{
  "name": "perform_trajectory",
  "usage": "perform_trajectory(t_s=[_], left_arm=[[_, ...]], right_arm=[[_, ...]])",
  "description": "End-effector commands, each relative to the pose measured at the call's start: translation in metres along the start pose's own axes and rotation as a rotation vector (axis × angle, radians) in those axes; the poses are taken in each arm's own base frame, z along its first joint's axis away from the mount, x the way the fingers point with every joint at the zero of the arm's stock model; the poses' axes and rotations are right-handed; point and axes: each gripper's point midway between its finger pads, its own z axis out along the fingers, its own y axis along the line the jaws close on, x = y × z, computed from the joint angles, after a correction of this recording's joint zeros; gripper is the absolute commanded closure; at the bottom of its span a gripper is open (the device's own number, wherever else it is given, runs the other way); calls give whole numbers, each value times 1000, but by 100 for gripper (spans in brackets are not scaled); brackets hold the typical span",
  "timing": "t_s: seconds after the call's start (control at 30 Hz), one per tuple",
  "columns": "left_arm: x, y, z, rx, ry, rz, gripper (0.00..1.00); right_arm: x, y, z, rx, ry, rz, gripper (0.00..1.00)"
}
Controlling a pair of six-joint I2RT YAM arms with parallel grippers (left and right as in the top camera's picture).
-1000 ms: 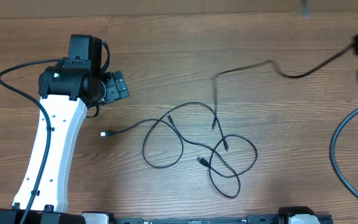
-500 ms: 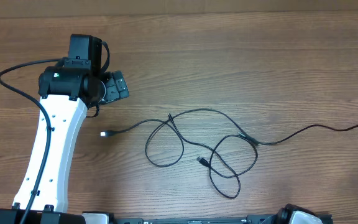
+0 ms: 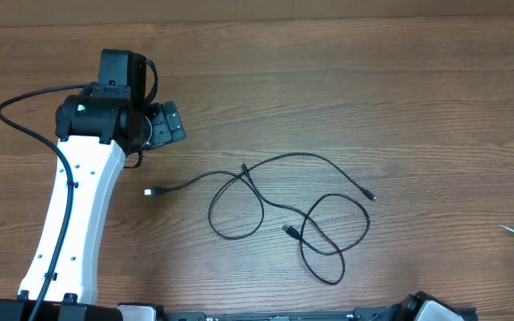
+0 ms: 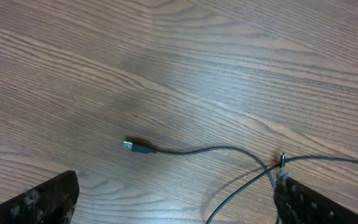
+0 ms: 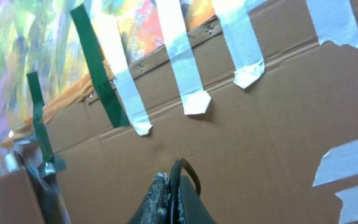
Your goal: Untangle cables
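We count two thin black cables (image 3: pixel 266 203) looped on the wood-grain counter (image 3: pixel 373 89); left claw (image 4: pixel 176 193) gapes, right claw (image 5: pixel 173 182) is pinching a third cord (image 5: pixel 196 176).

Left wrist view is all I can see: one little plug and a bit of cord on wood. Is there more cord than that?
Observer: Yes. From overhead, the cables lie in several crossing loops on the table, to the right of your plug.
Operator: Where is the other arm?
Observer: Off the overhead picture. Its wrist camera shows the right gripper shut, facing a taped cardboard wall.
Operator: Is it holding anything?
Observer: A black cord loop sticks out from its closed fingers, so it seems to grip one strand.
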Motion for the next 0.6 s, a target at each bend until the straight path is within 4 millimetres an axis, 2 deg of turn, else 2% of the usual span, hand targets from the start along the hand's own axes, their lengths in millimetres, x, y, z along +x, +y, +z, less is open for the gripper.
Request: perform_trajectory(t_s=[0.0, 0.17, 0.23, 0.3, 0.4, 0.57], left_arm=[[-4, -1, -1, 6, -8, 18, 0], [-4, -1, -1, 6, -8, 18, 1], [-4, -1, -1, 6, -8, 18, 0], [-3, -1, -1, 6, -8, 19, 0], [-4, -1, -1, 6, -8, 18, 0], [-3, -1, -1, 7, -8, 19, 0]], right_arm=[[10, 5, 3, -18, 37, -67, 96], [82, 4, 20, 13, 206, -216, 96], [111, 0, 26, 31, 270, -271, 96], [149, -10, 35, 66, 354, -339, 96], [177, -32, 43, 136, 422, -330, 96], [197, -74, 44, 256, 502, -251, 96]])
